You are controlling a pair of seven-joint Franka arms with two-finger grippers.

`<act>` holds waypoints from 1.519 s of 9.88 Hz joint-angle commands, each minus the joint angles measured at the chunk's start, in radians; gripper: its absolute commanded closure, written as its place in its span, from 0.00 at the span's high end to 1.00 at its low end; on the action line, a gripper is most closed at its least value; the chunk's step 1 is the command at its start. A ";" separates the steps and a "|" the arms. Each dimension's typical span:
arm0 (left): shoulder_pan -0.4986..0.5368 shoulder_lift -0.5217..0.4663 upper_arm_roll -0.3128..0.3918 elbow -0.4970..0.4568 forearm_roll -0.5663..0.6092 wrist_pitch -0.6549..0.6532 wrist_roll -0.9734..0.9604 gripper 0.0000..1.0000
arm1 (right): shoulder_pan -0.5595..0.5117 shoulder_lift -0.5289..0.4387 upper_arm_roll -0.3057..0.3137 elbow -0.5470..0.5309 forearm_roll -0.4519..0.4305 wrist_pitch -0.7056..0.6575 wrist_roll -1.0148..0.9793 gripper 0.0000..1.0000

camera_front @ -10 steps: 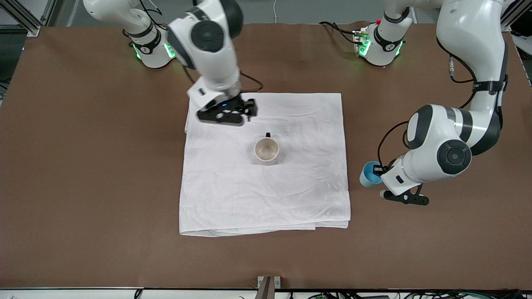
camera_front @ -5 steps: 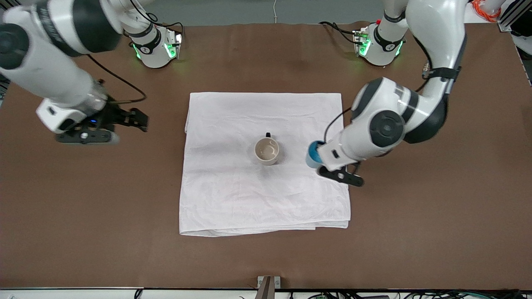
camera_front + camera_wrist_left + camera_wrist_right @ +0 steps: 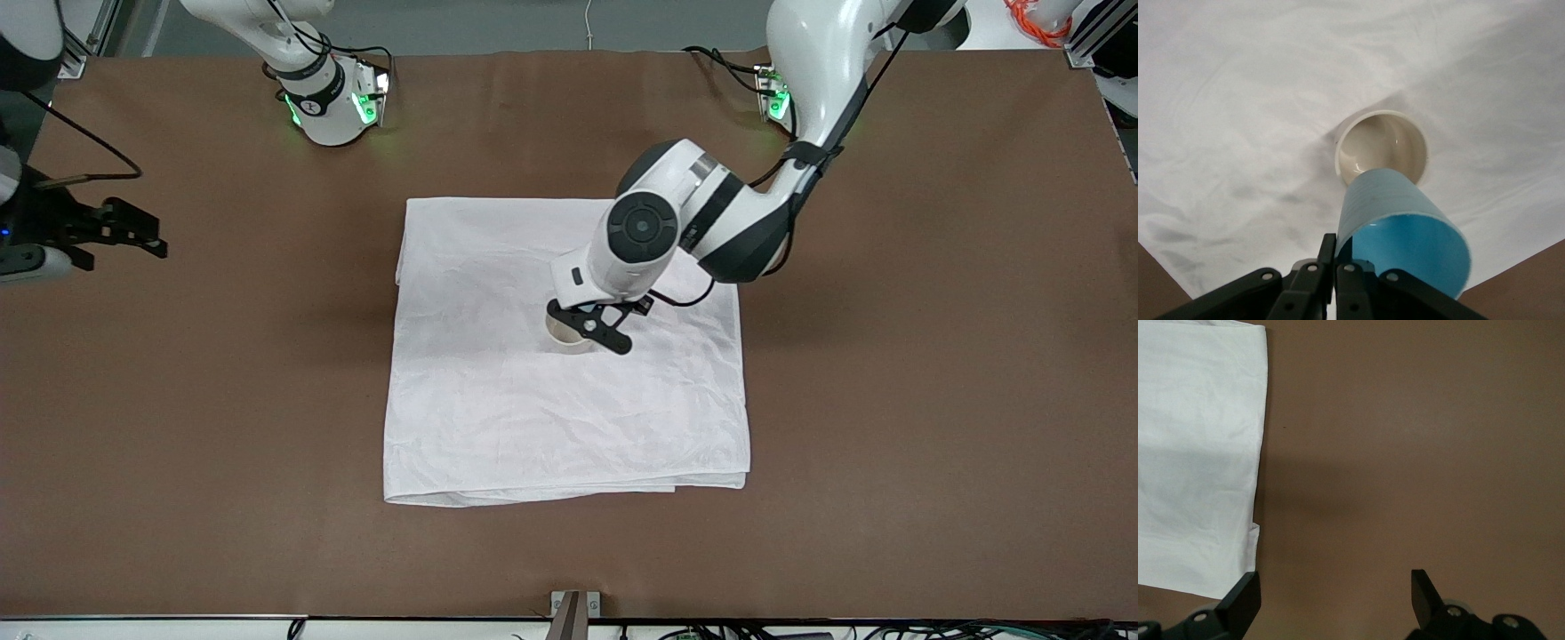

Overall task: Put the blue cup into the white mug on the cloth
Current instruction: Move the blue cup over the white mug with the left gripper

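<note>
Left tool (image 3: 1335, 283) has swung in from the cloth's edge and now hangs right over the mug (image 3: 1382, 145), clamped tight on the rim of the cup (image 3: 1401, 237), which sits tilted just above the mug's mouth. Right tool (image 3: 1331, 597) has backed off toward its arm's end of the bench (image 3: 933, 356), fingers spread wide, holding nothing. The cloth (image 3: 498, 418) is wrinkly, with bare room all round the mug.

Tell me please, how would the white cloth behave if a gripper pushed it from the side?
The cloth looks thin and wrinkled, so it would probably bunch up rather than slide as one stiff sheet. Its folded edge nearest the front camera suggests loose layers that may shift apart. The white mug standing on it might pin the middle, or tip.
</note>
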 commanded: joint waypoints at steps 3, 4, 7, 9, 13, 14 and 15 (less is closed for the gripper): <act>-0.051 0.067 0.011 0.047 0.066 0.024 -0.005 0.00 | -0.005 -0.025 0.024 -0.011 0.002 0.030 -0.010 0.99; -0.051 0.071 0.009 0.045 0.101 0.046 -0.002 0.00 | -0.002 -0.025 0.024 -0.006 -0.004 0.033 -0.007 0.99; -0.053 0.094 0.009 0.045 0.104 0.103 -0.007 0.00 | -0.009 -0.023 0.024 0.015 0.003 0.035 0.043 0.99; -0.050 0.094 0.009 0.047 0.104 0.120 -0.005 0.00 | -0.002 -0.020 0.024 0.024 0.003 0.036 0.119 0.99; -0.042 0.114 0.011 0.045 0.127 0.148 0.006 0.00 | 0.001 -0.019 0.024 0.026 0.003 0.036 0.119 0.99; -0.047 0.124 0.012 0.045 0.127 0.149 0.006 0.00 | 0.001 -0.020 0.025 0.026 0.000 0.036 0.119 0.99; -0.047 0.126 0.012 0.045 0.127 0.160 0.006 0.00 | 0.003 -0.020 0.027 0.028 -0.003 0.036 0.120 0.99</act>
